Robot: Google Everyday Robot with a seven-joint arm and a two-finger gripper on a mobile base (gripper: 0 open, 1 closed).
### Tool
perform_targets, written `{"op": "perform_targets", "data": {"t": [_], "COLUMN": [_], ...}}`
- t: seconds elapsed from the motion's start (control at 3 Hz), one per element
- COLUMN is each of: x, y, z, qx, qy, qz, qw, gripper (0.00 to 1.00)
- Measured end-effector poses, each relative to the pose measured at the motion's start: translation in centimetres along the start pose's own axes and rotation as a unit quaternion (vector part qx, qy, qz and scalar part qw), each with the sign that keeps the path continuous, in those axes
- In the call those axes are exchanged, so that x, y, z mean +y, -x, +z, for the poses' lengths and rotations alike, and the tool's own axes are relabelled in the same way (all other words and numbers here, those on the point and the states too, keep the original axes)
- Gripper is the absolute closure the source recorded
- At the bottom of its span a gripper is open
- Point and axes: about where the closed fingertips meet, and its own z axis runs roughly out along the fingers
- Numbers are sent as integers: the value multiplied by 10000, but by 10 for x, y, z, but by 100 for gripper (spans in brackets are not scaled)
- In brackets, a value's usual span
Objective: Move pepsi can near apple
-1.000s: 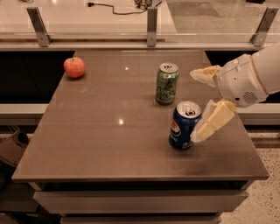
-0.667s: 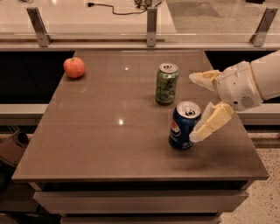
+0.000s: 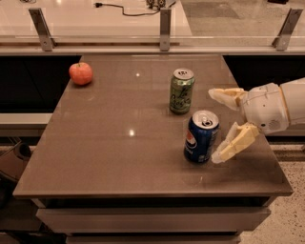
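Now, the pepsi can point(image 3: 200, 139) is found standing upright on the table point(image 3: 114, 143), toward the right front part of the brown top, its silver lid turned up and its round logo facing the front left. Just behind it, a little to the left, a green can point(image 3: 181, 90) is seen, upright as well, the two set near each other but apart. The apple point(image 3: 81, 73) is placed far off at the back left corner, well apart from both cans and close to the table's edge.

From the right, the gripper point(image 3: 214, 126) is brought in at can height, its white wrist point(image 3: 264, 108) held over the table's right edge. The claw is spread wide: the two pale fingers point(image 3: 236, 142) are held far apart, one stretched out to the right of the green can and apart from it, the other slanted down along the pepsi can's right side. The blue can is thus flanked on its right, not clasped. Whether the lower fingertip is touching the can's wall or only set just beside it cannot be told. Both cans are planted flat on the top.

Behind the table a rail with three metal posts point(image 3: 165, 28) is seen, and a dark cable point(image 3: 125, 10) is laid across the pale surface beyond it.
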Motion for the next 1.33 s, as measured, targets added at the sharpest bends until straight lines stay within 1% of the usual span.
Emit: {"op": "perform_targets", "data": {"t": [0.33,0.67,1.0,1.33], "x": [8,13,17,20], "y": [-6,-5,3,13], "z": [-4,-5,-3,-2], "qx": [-328,-615,-901,-1084], "qy": [35,80,141,180], "qz": [-15,-54,-90,-102], "qw": [9995,9981,9958,9939], "gripper": [0,0,0,0]}}
